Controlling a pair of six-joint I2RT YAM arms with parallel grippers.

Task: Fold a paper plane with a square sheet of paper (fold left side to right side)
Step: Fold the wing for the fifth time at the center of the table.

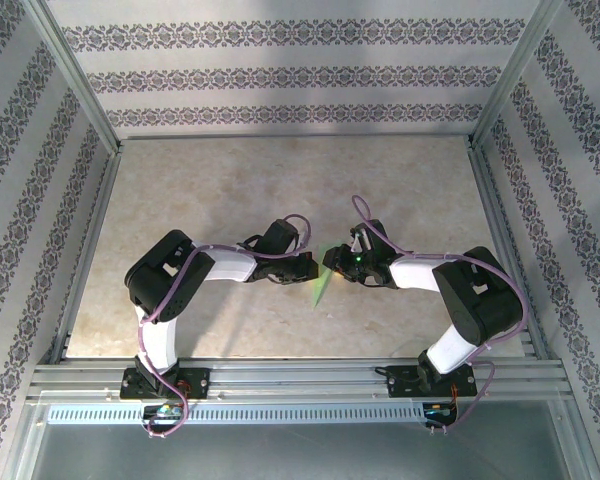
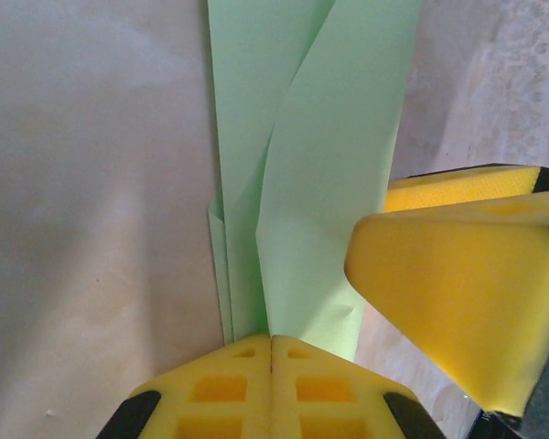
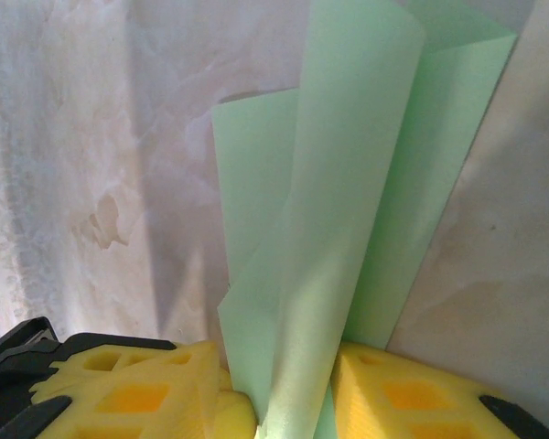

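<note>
The pale green sheet of paper (image 1: 320, 288) lies mid-table, folded into a long narrow layered shape. My left gripper (image 1: 312, 268) reaches it from the left and is shut on it. In the left wrist view its yellow fingertips (image 2: 247, 352) meet on the near end of the paper (image 2: 329, 183). My right gripper (image 1: 331, 262) comes in from the right. In the right wrist view its jaws (image 3: 279, 355) stand partly apart with a raised, curled fold of the paper (image 3: 348, 183) loose between them. One right finger (image 2: 457, 293) shows beside the paper's right edge.
The beige tabletop (image 1: 200, 180) is bordered by an aluminium frame (image 1: 300, 375) along the near edge and patterned walls (image 1: 280, 75) at the back and sides. Both arms (image 1: 170, 275) bend inward, their wrists nearly touching.
</note>
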